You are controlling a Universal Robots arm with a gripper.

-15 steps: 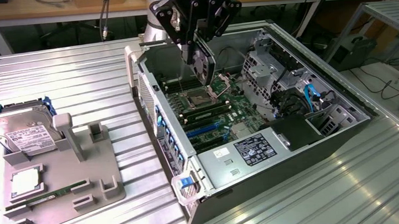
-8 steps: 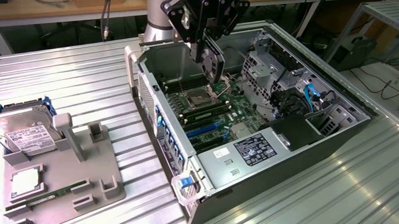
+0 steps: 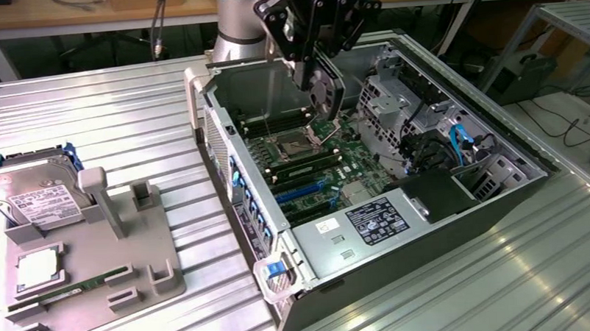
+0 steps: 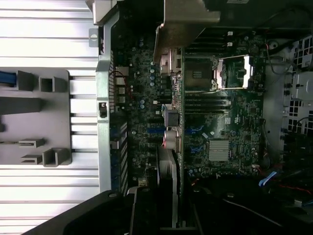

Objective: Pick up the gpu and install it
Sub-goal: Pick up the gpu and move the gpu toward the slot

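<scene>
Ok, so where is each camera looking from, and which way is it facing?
Exterior view: off the arm and high, looking down slantwise at the open computer case and grey tray; the arm and the claw, holding the graphics card, show.
Wrist view: on the wrist, looking straight down into the case at the motherboard; dark claw parts show.
Both share the case, motherboard, card and tray.

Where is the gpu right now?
In the exterior view the gpu hangs on edge in the gripper, over the open computer case, well above the motherboard.
</scene>
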